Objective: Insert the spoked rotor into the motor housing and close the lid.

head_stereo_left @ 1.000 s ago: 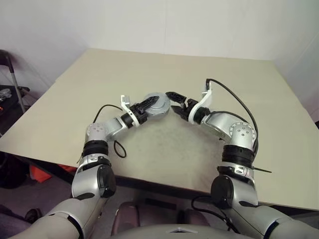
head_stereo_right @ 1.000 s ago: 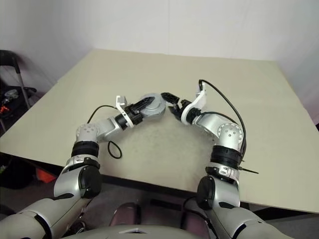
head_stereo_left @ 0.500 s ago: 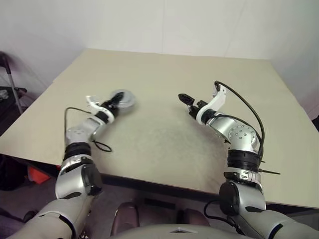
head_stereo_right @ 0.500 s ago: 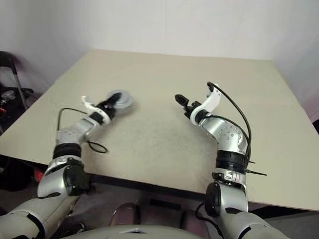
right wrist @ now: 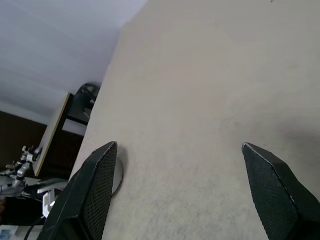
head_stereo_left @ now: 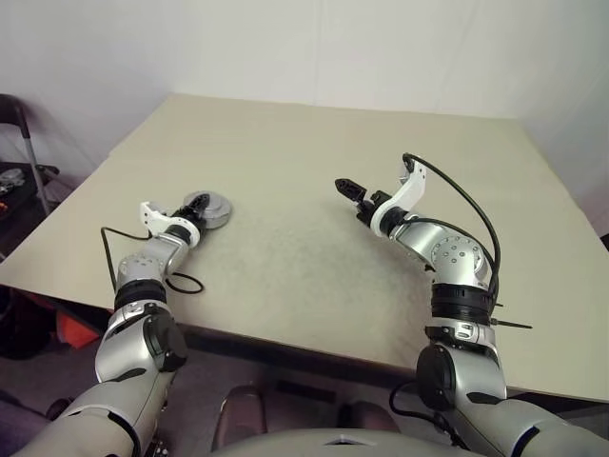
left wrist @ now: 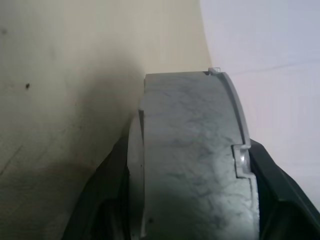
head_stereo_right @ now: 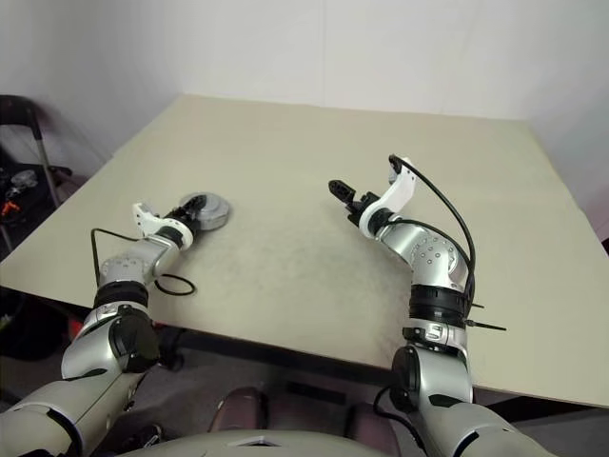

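While the left fingers (left wrist: 112,200) are at the rigid, heavy-looking metal housing (head_stereo_left: 206,208) at its smooth rim on the bench (head_stereo_left: 314,171), whether gripping it or already released cannot be told, the right fingers (right wrist: 272,192) gape empty

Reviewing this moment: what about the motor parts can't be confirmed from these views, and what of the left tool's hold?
- Spoked rotor: not identifiable; the round grey assembly is too small in the head views to show what is inside.
- Left wrist view: the grey metal part sits between the fingers, cut off by the bottom edge; contact unclear.
- Left tool: whether it grips or has released cannot be told.
- Right tool: open, empty.
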Controlling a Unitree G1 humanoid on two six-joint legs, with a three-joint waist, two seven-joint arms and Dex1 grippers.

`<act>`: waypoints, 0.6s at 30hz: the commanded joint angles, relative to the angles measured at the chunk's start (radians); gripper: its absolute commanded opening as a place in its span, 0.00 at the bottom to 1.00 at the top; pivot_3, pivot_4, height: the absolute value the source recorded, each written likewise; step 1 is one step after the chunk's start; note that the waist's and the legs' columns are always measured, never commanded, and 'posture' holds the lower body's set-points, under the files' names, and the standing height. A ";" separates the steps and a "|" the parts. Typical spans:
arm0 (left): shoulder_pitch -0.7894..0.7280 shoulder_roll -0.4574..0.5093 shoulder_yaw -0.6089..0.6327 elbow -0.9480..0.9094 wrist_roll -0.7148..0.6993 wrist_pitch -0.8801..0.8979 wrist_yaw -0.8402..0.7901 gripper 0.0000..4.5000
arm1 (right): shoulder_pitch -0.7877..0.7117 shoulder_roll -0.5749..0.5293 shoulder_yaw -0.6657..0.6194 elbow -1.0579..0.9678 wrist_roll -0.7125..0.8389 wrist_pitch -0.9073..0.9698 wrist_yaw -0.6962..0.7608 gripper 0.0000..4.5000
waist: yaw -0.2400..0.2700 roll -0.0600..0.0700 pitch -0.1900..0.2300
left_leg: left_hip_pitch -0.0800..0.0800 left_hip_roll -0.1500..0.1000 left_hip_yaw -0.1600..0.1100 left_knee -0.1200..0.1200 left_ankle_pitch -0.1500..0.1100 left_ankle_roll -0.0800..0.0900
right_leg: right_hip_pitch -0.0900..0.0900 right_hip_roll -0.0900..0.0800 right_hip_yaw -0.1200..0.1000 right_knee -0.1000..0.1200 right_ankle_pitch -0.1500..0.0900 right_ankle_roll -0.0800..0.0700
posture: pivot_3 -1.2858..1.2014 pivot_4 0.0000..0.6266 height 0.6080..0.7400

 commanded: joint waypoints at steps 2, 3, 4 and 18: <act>-0.010 0.052 0.001 0.007 0.028 -0.052 0.017 0.84 | -0.041 -0.005 -0.001 0.015 -0.003 -0.004 0.018 1.00 | -0.012 0.000 0.000 | 0.002 0.000 0.000 0.000 0.001 -0.001 | 0.001 0.000 0.000 0.001 0.000 -0.001 | 0.52 0.00 1.00; -0.010 0.058 0.000 0.008 0.032 -0.054 0.023 0.92 | -0.044 -0.007 -0.002 0.022 -0.005 -0.002 0.019 1.00 | -0.014 0.000 0.000 | 0.004 0.000 0.000 0.000 0.002 -0.003 | 0.001 0.000 0.001 0.002 0.000 -0.001 | 0.52 0.00 1.00; -0.011 0.066 0.003 0.011 0.033 -0.057 0.028 0.98 | -0.047 -0.010 0.000 0.028 -0.007 0.000 0.023 1.00 | -0.016 0.000 0.000 | 0.004 0.000 0.000 -0.001 0.002 -0.004 | 0.001 0.000 0.001 0.002 0.001 -0.001 | 0.52 0.00 1.00; -0.024 0.153 -0.051 -0.012 0.117 -0.141 -0.025 0.98 | -0.074 -0.022 0.017 0.070 -0.048 0.008 0.079 1.00 | -0.026 0.000 0.000 | -0.001 0.001 0.000 -0.002 0.004 -0.006 | -0.005 0.001 0.000 0.003 0.002 -0.005 | 0.52 0.00 1.00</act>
